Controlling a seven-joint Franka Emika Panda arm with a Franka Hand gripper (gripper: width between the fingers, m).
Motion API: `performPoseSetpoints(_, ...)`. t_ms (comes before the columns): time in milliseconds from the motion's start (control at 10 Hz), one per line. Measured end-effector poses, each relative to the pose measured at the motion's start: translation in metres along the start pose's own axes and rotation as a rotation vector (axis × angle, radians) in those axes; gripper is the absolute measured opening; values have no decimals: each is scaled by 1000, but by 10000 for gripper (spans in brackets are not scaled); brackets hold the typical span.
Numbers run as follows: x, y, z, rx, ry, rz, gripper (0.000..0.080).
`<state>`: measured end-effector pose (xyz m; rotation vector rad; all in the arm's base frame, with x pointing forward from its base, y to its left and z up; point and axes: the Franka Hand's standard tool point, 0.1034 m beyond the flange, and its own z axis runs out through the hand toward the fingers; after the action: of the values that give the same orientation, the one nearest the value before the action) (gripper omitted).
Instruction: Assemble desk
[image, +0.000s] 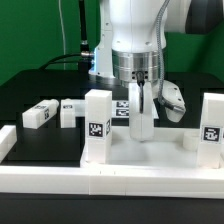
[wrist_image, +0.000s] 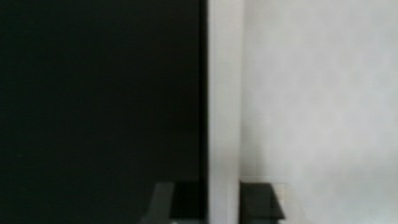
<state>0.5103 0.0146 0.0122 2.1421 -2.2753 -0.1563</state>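
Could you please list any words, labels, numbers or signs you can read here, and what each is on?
No readable words, numbers or brands in either view.
First tag, on the upright leg near the middle: black-and-white pattern, no characters.
Second tag, on the leg at the exterior view's right: pattern only.

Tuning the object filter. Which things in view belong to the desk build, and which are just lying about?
Desk build: tabletop; two upright legs and; two loose legs and lying flat; pincer, closed astride the tabletop's rim.
Just there: marker board; border rails; black table.
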Motion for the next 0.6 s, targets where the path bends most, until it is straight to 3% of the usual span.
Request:
performPoseSetpoints(300, 4, 1, -1, 5, 3, -44, 73)
performPoseSetpoints(600, 29, 15, 1, 11, 20, -139, 73)
